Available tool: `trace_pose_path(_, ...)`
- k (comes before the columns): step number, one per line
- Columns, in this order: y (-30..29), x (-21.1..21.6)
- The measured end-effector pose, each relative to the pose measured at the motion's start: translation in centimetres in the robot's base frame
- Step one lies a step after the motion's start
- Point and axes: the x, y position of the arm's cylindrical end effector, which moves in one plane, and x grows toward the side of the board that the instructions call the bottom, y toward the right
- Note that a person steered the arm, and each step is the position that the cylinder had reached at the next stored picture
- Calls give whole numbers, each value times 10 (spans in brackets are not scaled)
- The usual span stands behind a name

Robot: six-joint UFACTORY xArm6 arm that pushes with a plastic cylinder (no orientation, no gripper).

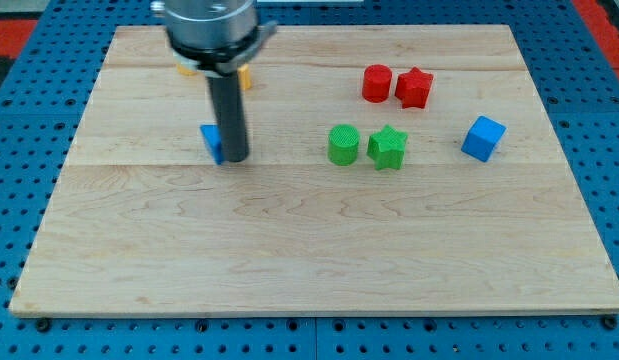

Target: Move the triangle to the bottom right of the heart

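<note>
My tip (235,158) touches blue triangle (211,141) on its right side, table (289,250) upper left. Tool is a plain rod, no jaws. Yellow blocks (244,76) mostly hidden behind arm, shape unclear.

blue triangle block (210,141) | flat on wooden board (309,260), half hidden by rod | yellow heart block (245,76): mostly hidden, above-right of triangle, apart

The rod (229,110) hides most of the blue block (211,141); yellow blocks (245,77) behind the arm's body are barely visible, shapes unclear.
</note>
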Motion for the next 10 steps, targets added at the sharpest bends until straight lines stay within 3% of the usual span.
trace_pose_path(1,-36,39)
trace_pose_path(2,-47,19)
trace_pose_path(3,-8,-11)
trace_pose_path(5,-12,-15)
trace_pose_path(9,36,-103)
trace_pose_path(10,3,-123)
